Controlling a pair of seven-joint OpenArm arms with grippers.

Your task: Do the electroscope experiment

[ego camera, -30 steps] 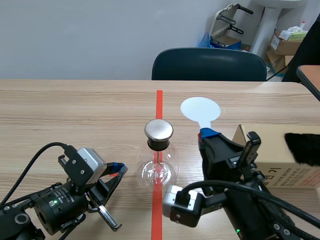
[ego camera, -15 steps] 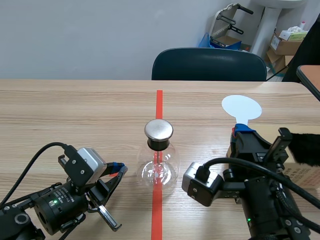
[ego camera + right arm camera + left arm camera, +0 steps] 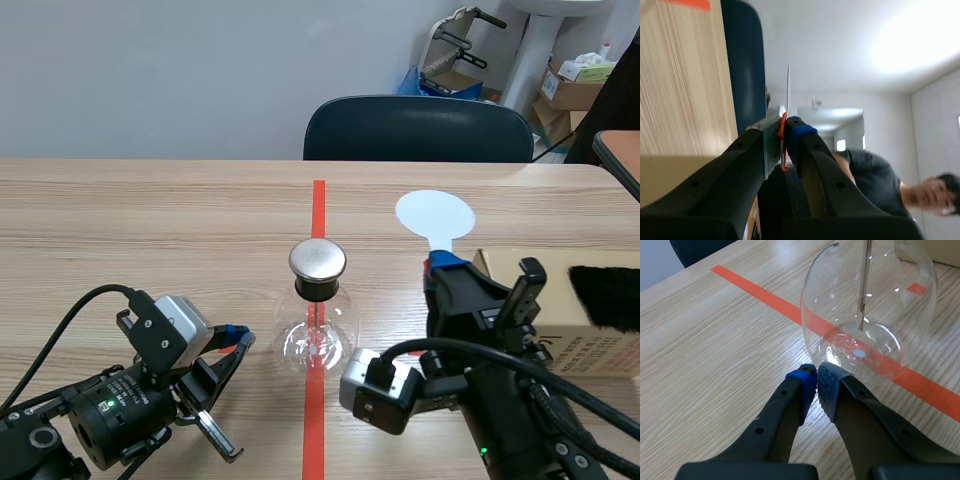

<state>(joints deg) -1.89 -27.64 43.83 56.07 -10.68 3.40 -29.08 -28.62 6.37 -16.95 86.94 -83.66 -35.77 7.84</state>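
Left wrist view, left claw (image 3: 815,384): closed on nothing, near left, apparently parked.
Clear glass flask electroscope with steel disc cap (image 3: 318,330): desk (image 3: 150,220) centre, just ahead of that claw.
Right claw (image 3: 441,266): gripping white round paddle (image 3: 434,214) flat, right of the cap, probably to charge it.
Brown cardboard box (image 3: 590,350): near right; lettering unreadable.

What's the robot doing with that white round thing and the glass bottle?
The right gripper is shut on a white round paddle, holding it up beside the glass electroscope, off to the side of its shiny metal cap and not touching it. The left gripper is shut on nothing, its tips low down by the glass. The electroscope stands on the red tape line.
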